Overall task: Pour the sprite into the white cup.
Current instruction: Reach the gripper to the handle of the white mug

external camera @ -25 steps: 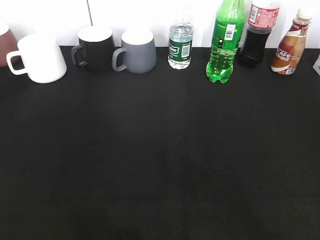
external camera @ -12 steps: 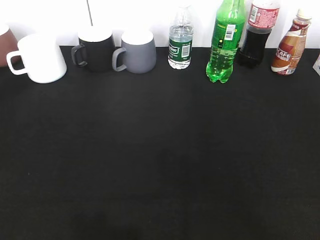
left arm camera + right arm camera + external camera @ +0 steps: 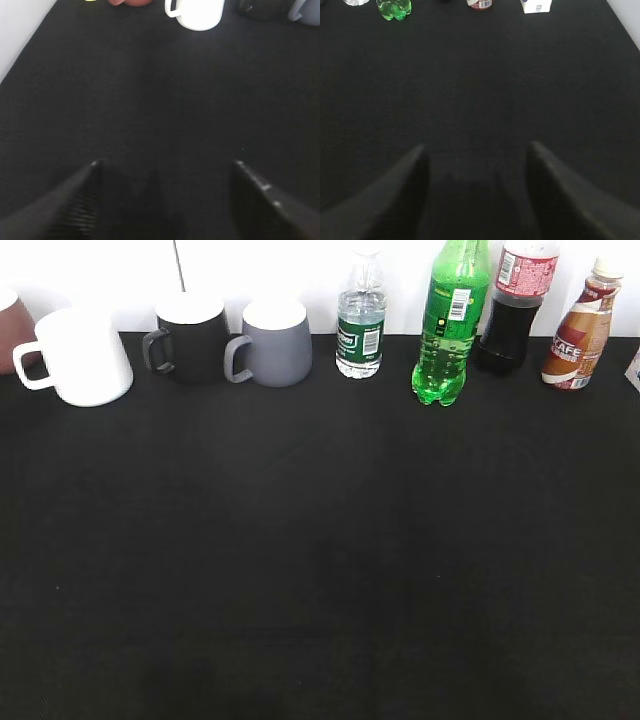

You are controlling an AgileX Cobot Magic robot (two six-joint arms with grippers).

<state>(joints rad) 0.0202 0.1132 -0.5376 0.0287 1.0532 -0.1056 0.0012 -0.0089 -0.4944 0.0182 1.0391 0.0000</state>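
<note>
1. left gripper point(image 3: 165, 165): fingers spread wide apart, nothing between them, only bare black table point(image 3: 150, 100) below. seen in left wrist view only; not in exterior view.
2. right gripper point(image 3: 476, 147): fingers likewise wide apart, holding nothing, over bare black cloth. seen in right wrist view only.
3. sprite point(image 3: 452, 325): upright at the back of the table, right of centre, clear of both grippers. green liquid fills the lower part; barcode patch faces the camera. cap cut off by the top edge of the exterior view. in right wrist view only its base point(image 3: 394, 9) shows, far upper left.
4. white cup point(image 3: 82, 356): upright at the back left, handle pointing left, well apart from the sprite. in left wrist view it sits at the top edge point(image 3: 197, 12), far ahead of the fingers.
5. back row, left to right in exterior view: brown object at the left edge point(image 3: 10, 330), partly behind the white cup; black mug point(image 3: 190, 337); grey mug point(image 3: 273, 343) just beside it; small water bottle point(image 3: 361, 325); then sprite; cola bottle point(image 3: 514, 310) just right of it and slightly behind; coffee bottle point(image 3: 582, 330).
6. white carton point(image 3: 536, 5): top of right wrist view, right of the coffee bottle base.
</note>
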